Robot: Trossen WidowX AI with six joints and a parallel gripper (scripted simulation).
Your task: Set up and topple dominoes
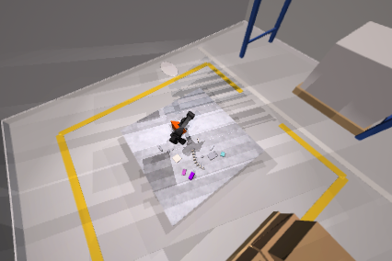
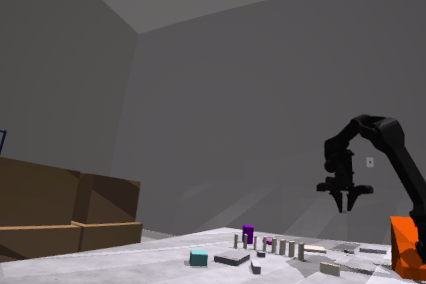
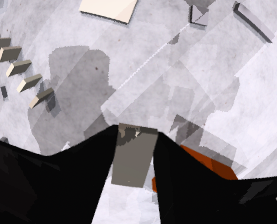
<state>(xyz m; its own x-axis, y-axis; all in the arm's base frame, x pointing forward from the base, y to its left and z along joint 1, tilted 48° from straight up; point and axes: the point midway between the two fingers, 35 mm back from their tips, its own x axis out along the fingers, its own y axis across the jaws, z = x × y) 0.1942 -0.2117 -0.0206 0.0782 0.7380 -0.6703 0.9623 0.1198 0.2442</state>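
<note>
nearest the wrist camera, the gripper [image 1: 177, 139] [image 2: 345, 210] [image 3: 137, 133] is mostly closed, its two dark fingers standing a narrow gap apart with a grey-beige domino [image 2: 344, 201] [image 3: 134, 159] pinched between them. in the exterior view the fingers point down and the held domino is up in the air, well above the table [image 1: 171, 202] [image 2: 136, 265] [image 3: 189, 60].

below, off to one side of the gripper, the row of standing dominoes [image 1: 195, 158] [image 2: 282, 247] [image 3: 19, 67] runs in a slight curve; the exterior view shows eight upright, spaced apart, and the wrist view catches only part of the row. the held domino is apart from them all.

in the exterior view, a pale block [image 2: 330, 269] lies on the table on the camera's side, between the row and the orange base [image 1: 175, 124] [image 2: 403, 245] [image 3: 209, 161] at the arm's foot. a dark grey flat block [image 1: 213, 155] [image 2: 232, 257] and a teal block [image 1: 223, 154] [image 2: 198, 258] lie on one side of the row. on its other side are a cream tile [image 1: 177, 158] [image 2: 315, 249] [image 3: 109, 9], a pink piece [image 1: 184, 172] [image 2: 269, 241] and a purple piece [image 1: 191, 175] [image 2: 248, 234].

farther off, brown boxes [image 1: 318, 243] [image 2: 31, 200] stand beyond the table's edge.
</note>
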